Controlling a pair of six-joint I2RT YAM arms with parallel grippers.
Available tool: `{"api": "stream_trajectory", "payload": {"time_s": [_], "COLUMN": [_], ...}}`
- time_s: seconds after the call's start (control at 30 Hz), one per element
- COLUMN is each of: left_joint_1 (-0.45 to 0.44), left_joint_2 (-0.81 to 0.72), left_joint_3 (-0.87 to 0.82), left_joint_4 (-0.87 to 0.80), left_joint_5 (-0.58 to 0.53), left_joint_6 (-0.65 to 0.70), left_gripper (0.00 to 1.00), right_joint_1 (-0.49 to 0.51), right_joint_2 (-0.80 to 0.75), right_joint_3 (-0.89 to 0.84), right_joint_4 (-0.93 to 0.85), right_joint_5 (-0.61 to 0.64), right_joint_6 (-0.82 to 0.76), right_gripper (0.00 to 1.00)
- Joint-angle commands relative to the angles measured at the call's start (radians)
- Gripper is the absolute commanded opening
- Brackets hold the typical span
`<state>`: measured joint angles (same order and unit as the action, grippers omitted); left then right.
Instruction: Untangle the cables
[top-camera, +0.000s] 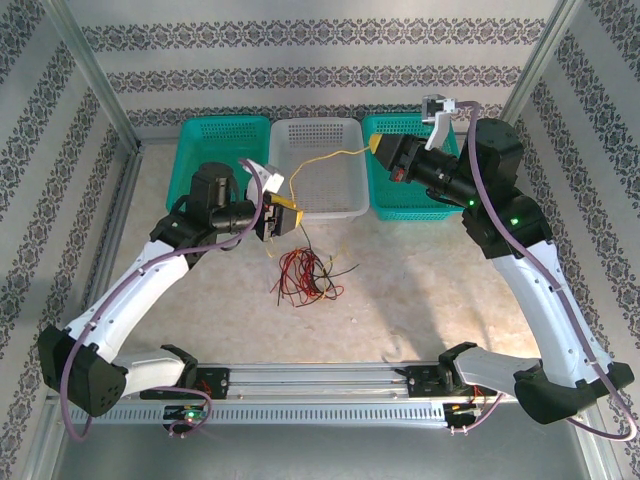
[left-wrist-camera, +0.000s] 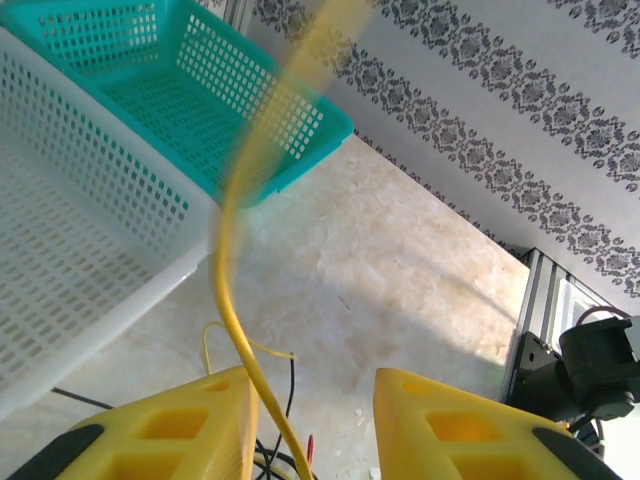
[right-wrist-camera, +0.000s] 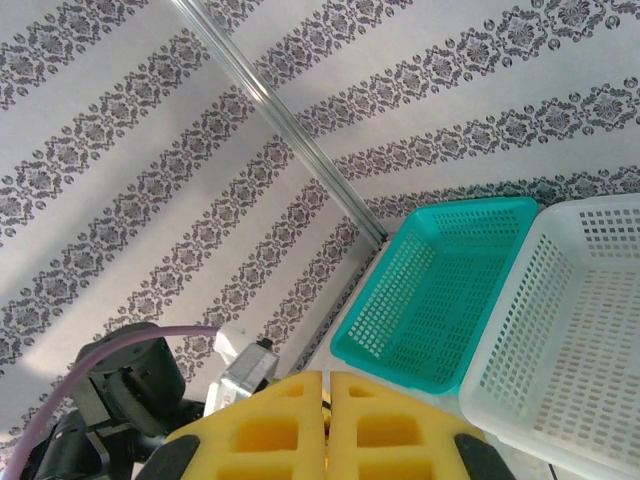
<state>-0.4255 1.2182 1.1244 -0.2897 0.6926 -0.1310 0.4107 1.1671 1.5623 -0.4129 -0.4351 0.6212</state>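
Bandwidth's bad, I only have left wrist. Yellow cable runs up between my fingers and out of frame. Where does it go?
Observer: The yellow cable crosses above the white basket to the right gripper, by the right-hand teal basket.
Operator: Is it gripped there?
Observer: Looks so. Right wrist view shows the fingers pressed together, and the top view shows the cable reaching their tips.
Operator: Rest of the bundle?
Observer: The red and black cables lie heaped on the table, just near-side of the left gripper.

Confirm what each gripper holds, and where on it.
Right gripper pinches the yellow cable near one end; left gripper is open around it, gripping nothing.
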Motion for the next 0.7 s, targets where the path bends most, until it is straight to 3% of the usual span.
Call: {"api": "stream_trajectory", "payload": {"time_s": [0.0, 0.1, 0.27, 0.4, 0.43, 0.57, 0.67], "left_joint_1": [-0.009, -0.009, -0.010, -0.010, -0.009, 0.004, 0.036], "left_joint_2": [-0.009, -0.013, -0.034, -0.060, -0.064, -0.069, -0.058], "left_joint_3": [-0.023, -0.047, -0.086, -0.117, -0.121, -0.121, -0.095], "left_joint_4": [0.048, 0.070, 0.125, 0.183, 0.193, 0.221, 0.234], "left_joint_5": [0.027, 0.025, -0.001, -0.050, -0.071, -0.183, -0.274], "left_joint_6": [-0.037, -0.052, -0.093, -0.140, -0.155, -0.228, -0.308], "left_gripper": [0.30, 0.25, 0.02, 0.00, 0.00, 0.00, 0.00], "right_joint_1": [0.010, 0.010, 0.010, 0.010, 0.010, 0.004, -0.012], "right_joint_2": [-0.007, -0.010, -0.015, -0.020, -0.023, -0.037, -0.051], "right_joint_3": [0.024, 0.022, 0.015, 0.002, -0.001, -0.001, -0.022], "right_joint_4": [0.040, 0.046, 0.048, 0.045, 0.034, -0.106, -0.231], "right_joint_5": [0.005, 0.007, 0.012, 0.029, 0.052, 0.263, 0.424], "right_joint_6": [-0.004, 0.002, 0.002, 0.003, 0.000, -0.041, -0.047], "right_gripper": [0.00, 0.00, 0.00, 0.00, 0.04, 0.51, 0.65]}}
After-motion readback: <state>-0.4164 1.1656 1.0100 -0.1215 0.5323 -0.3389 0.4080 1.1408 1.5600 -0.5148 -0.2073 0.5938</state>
